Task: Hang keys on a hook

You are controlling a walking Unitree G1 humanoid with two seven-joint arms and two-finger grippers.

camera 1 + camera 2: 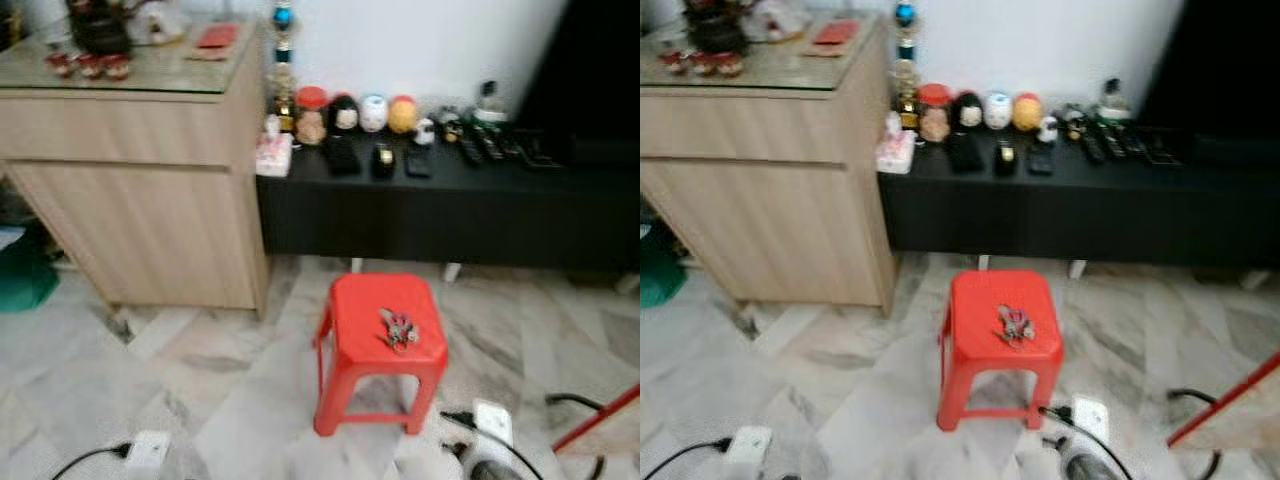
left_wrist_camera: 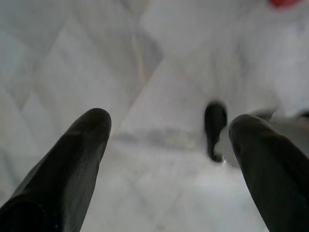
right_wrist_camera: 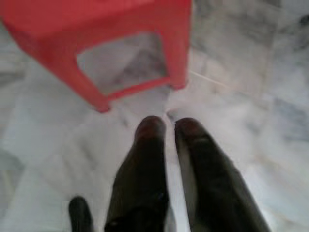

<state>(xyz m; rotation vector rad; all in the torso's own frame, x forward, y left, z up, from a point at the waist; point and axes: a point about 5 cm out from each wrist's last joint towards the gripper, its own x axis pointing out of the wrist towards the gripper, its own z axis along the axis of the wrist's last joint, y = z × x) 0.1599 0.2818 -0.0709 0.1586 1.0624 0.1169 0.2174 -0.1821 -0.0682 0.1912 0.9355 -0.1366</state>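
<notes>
The keys (image 1: 398, 329) are a small tangled bunch of metal with a touch of red, lying loose on the flat top of a red plastic stool (image 1: 352, 306), toward its right side; the blur hides finer detail. The stool stands on a pale marble floor (image 1: 200, 370) in front of a low black cabinet (image 1: 450, 215), whose top carries a row of small round figurines (image 1: 358, 113) and several dark remotes (image 1: 490, 143). A light wooden cupboard (image 1: 140, 210) stands to the left of it.

In its wrist view the left gripper (image 2: 169, 128) hangs over bare floor with its fingers spread wide and nothing between them. The right gripper (image 3: 169, 125) points at the floor just beside a stool leg, its fingers nearly together with only a narrow gap, gripping nothing.
</notes>
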